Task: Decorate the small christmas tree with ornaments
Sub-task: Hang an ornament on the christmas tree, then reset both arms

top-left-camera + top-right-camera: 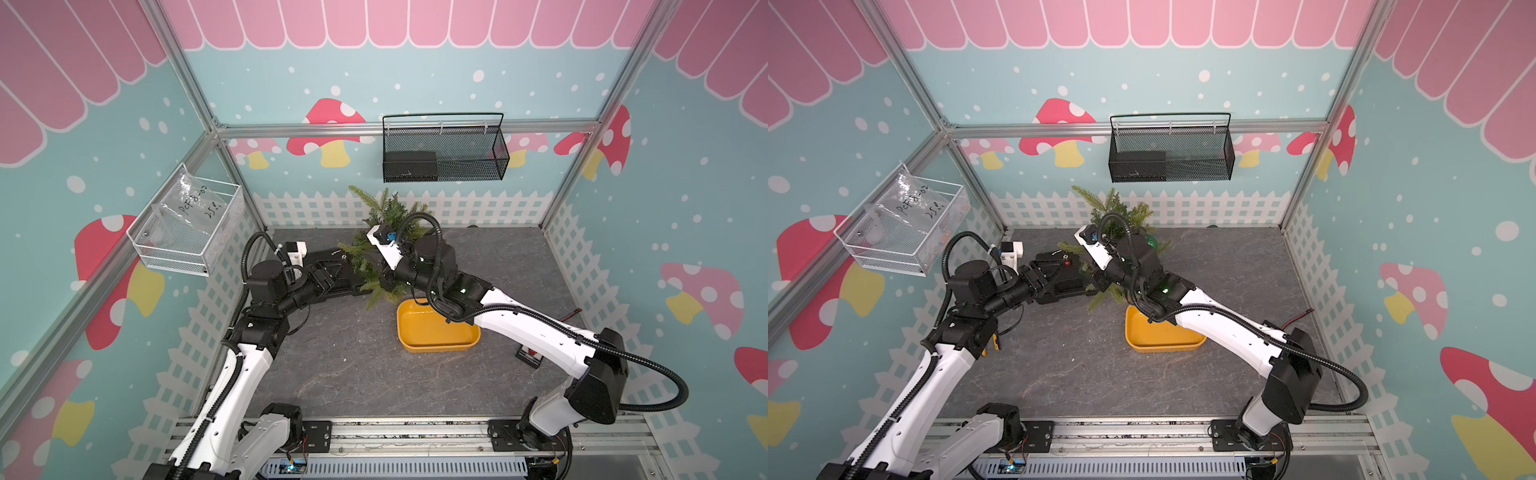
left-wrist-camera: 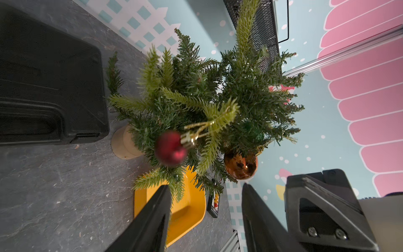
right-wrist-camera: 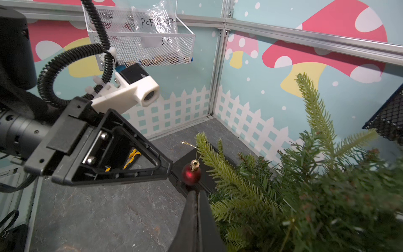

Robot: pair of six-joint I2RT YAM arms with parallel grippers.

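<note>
The small christmas tree [image 1: 384, 212] [image 1: 1113, 208] stands at the back of the table on a round wooden foot [image 2: 122, 144]. Three ornaments hang in it: a red one [image 2: 171, 148] [image 3: 191, 173] on a gold loop over a light-green branch tip, an amber-copper one [image 2: 241, 165] and a glittery green one [image 2: 253, 131] [image 1: 1150, 242]. My left gripper [image 2: 205, 192] is open, just short of the red ornament, with nothing between its fingers. On the tree's other side my right gripper [image 3: 197, 193] is shut and empty, its tips just below the red ornament.
A yellow tub [image 1: 436, 332] [image 2: 189, 209] sits in front of the tree, under the right arm. A black case [image 2: 54, 87] lies beside the tree's foot. A small black device [image 1: 530, 357] lies at the right. Wire baskets [image 1: 444, 147] [image 1: 187, 228] hang on the walls.
</note>
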